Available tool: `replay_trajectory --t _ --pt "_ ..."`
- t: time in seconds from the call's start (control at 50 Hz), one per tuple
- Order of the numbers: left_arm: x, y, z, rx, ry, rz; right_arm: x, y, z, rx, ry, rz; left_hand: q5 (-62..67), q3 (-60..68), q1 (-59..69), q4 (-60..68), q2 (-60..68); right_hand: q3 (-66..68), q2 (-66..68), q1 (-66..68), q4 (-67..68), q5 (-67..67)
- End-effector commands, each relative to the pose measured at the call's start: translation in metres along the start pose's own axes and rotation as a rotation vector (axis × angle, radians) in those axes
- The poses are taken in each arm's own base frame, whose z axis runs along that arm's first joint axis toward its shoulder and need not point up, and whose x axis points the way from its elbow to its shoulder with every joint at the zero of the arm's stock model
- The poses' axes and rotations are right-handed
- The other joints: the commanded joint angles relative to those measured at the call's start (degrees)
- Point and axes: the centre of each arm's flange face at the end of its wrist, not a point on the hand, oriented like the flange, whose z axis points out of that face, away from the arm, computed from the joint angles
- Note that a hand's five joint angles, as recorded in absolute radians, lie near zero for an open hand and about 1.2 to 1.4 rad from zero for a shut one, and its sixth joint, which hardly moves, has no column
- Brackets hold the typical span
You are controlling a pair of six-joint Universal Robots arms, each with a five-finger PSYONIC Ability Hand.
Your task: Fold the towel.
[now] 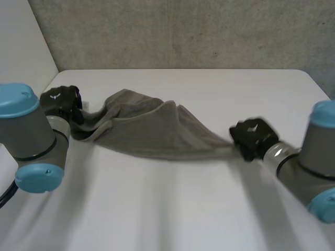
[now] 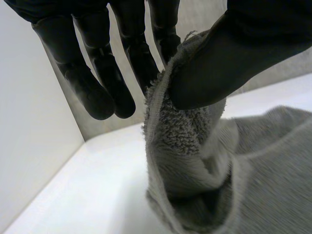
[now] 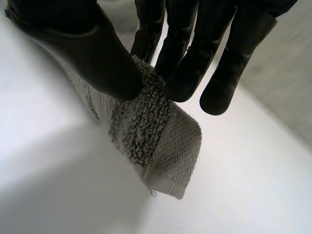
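A grey towel (image 1: 152, 129) hangs stretched and bunched between my two hands above the white table (image 1: 172, 209). My left hand (image 1: 62, 103) holds its left end: in the left wrist view the thumb (image 2: 234, 53) pinches a towel corner (image 2: 183, 126) against the fingers (image 2: 141, 58). My right hand (image 1: 254, 138) holds the right end: in the right wrist view the thumb (image 3: 92, 53) and fingers (image 3: 185, 63) pinch the towel's corner (image 3: 156, 146), whose hem hangs below them.
A grey wall (image 1: 183, 31) stands behind the table's far edge. A white side wall (image 1: 21, 47) rises at the table's left.
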Motion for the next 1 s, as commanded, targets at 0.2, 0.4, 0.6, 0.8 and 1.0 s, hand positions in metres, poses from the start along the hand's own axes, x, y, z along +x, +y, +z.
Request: replay_trajectory --t 0.2,0.4,0.6,0.8,1.0 --pt "-0.016 -0.111 -0.037 0.209 0.017 -0.059 0.103 -0.118 -0.089 0.197 0.285 -0.058 -16.38 -8.77 -3.97 -7.19 -7.12 3.28 4.90 4.43 3.09 3.68" --pt "-0.018 -0.096 -0.030 0.120 0.005 -0.052 0.115 -0.121 -0.093 0.094 0.233 -0.194 -16.38 -8.77 -3.97 -7.19 -7.12 3.28 4.90 4.43 3.09 3.68" --pt "0.005 -0.021 0.026 -0.075 0.032 0.001 0.094 -0.097 -0.025 0.013 0.128 -0.193 -16.38 -8.77 -3.97 -7.19 -7.12 3.28 4.90 4.43 3.09 3.68" --pt "0.028 -0.116 0.052 0.261 0.074 -0.078 0.129 -0.163 0.011 0.402 0.509 -0.151 -16.38 -8.77 -3.97 -7.19 -7.12 3.28 4.90 4.43 3.09 3.68" --pt "0.028 -0.210 0.017 0.583 0.103 -0.214 0.133 -0.206 -0.028 0.645 0.560 -0.089 -16.38 -8.77 -3.97 -7.19 -7.12 3.28 4.90 4.43 3.09 3.68"
